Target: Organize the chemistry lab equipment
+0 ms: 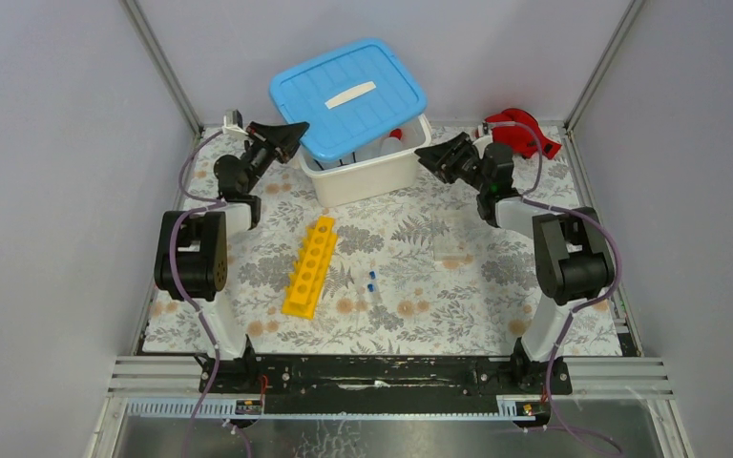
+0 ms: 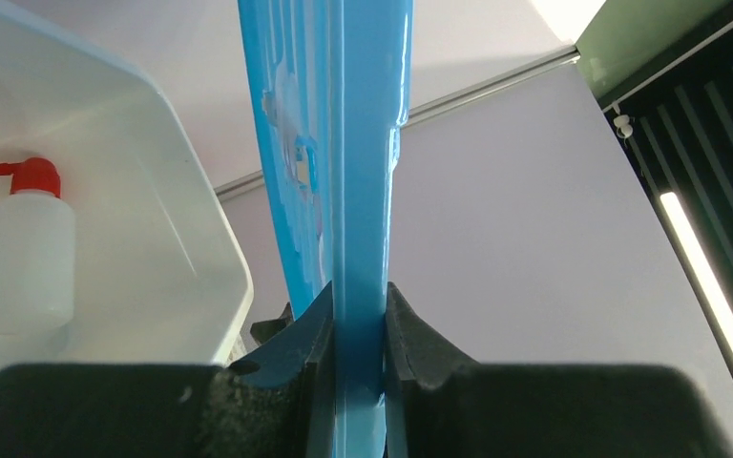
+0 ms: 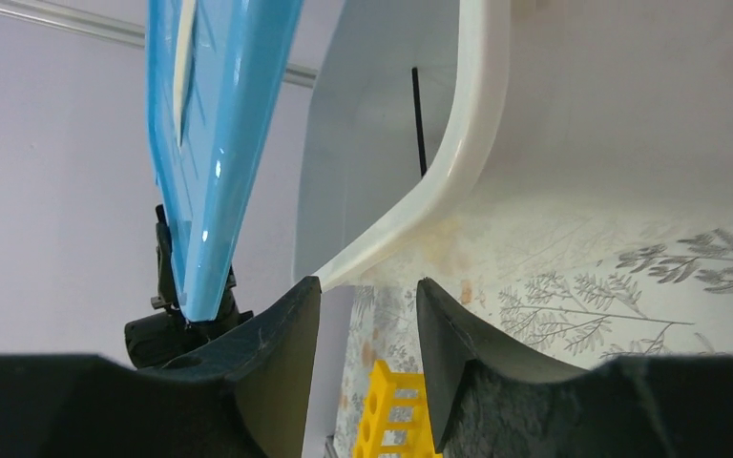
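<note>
the yellow test-tube rack (image 1: 311,265) lies flat on the floral table cover (image 1: 496,296), nearer than the white tub (image 1: 367,176) and well apart from both arms' working ends. its long axis runs near to far, the far end leaning a little to the right, and its single row of round holes faces up. two tiny blue-capped tubes (image 1: 371,275) lie on the cover just right of the rack, apart from it.

at the far left, the left gripper (image 1: 286,134) is pinching the left edge of the blue lid (image 1: 348,95). the left wrist view shows both fingers (image 2: 315,324) pressed against the lid's rim, and the lid is raised and tilted above the tub. at the far right, the right gripper (image 1: 431,157) sits beside the tub's right rim. its fingers (image 3: 291,324) are spread, and the rim's corner is just at one fingertip with nothing clamped between them. the rack's end (image 3: 391,420) shows in the gap below.

inside the tub stand a white wash bottle (image 2: 24,258) with a red cap and a thin black rod (image 3: 416,114), upright. a pale strip (image 1: 350,94) crosses the lid's top, and any writing on it is too small to read. a red cloth (image 1: 527,134) lies at the far right corner.
</note>
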`<state>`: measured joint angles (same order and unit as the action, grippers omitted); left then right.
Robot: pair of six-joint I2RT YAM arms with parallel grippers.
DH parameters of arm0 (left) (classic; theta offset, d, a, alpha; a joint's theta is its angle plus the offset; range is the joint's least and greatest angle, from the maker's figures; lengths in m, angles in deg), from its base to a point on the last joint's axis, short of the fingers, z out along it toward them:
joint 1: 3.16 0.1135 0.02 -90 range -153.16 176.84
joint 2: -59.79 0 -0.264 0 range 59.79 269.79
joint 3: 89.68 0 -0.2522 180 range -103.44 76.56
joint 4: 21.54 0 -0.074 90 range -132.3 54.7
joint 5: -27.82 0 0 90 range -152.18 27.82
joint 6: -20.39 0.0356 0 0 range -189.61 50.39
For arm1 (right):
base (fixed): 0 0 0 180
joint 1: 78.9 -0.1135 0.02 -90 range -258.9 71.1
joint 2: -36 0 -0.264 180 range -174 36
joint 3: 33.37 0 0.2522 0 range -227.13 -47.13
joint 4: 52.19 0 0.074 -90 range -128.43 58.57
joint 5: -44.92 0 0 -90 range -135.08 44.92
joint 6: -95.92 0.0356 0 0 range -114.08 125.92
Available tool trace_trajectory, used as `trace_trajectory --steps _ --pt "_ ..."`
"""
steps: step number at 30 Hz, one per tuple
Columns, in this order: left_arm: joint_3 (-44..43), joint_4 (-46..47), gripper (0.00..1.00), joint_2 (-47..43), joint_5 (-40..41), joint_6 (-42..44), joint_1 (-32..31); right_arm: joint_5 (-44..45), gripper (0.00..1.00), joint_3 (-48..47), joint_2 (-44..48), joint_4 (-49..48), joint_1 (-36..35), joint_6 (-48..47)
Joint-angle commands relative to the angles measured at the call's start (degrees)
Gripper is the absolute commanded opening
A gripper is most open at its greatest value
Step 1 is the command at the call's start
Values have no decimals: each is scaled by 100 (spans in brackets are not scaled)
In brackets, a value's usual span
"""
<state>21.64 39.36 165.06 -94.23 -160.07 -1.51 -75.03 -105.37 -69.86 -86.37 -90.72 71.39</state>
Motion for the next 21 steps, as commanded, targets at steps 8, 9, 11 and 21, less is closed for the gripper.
trace_trajectory --steps 8,9,11,21 --pt "-506 -554 0 -114 -911 264 164 296 51 -1196 591 1885 396 -1615" --pt "-533 -583 0 -88 -958 246 173 329 51 -1327 574 2037 413 -1728" --pt "-600 -635 0 -23 -1053 199 196 413 52 -1586 519 2346 445 -1937" --pt "-826 -683 0 379 -1402 -59 241 384 59 -2970 -264 3287 505 -2376"
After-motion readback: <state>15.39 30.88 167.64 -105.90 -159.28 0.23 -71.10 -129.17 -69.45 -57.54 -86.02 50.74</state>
